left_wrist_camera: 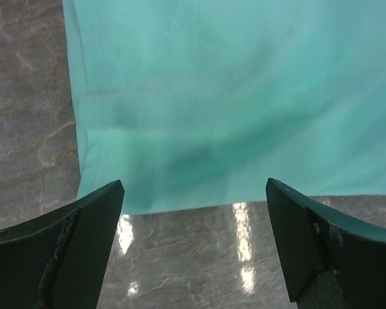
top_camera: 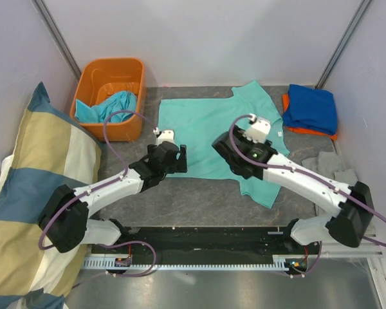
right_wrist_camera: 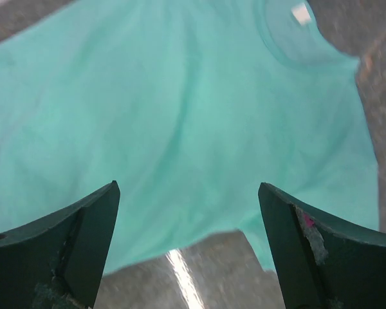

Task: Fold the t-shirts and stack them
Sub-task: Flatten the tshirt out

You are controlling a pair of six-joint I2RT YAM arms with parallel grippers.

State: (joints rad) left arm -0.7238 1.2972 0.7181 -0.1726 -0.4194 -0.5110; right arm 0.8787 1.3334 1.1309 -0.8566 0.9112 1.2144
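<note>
A mint-teal t-shirt (top_camera: 206,122) lies spread flat on the grey table, collar to the right. My left gripper (top_camera: 179,158) hovers open over its near left corner; in the left wrist view the shirt (left_wrist_camera: 231,96) fills the upper part, its hem ending just ahead of the gripper (left_wrist_camera: 195,182). My right gripper (top_camera: 224,153) is open above the shirt's near edge by the sleeve; the right wrist view shows the shirt (right_wrist_camera: 180,103), its collar label (right_wrist_camera: 300,13), and the gripper (right_wrist_camera: 188,185) holding nothing. A folded royal blue t-shirt (top_camera: 312,106) rests on an orange one (top_camera: 294,129) at back right.
An orange bin (top_camera: 134,74) at back left holds a crumpled turquoise t-shirt (top_camera: 114,106). A big blue-and-cream striped pillow (top_camera: 32,187) fills the left side. A grey cloth (top_camera: 329,166) lies at the right near my right arm. Bare table (left_wrist_camera: 193,257) shows under the left fingers.
</note>
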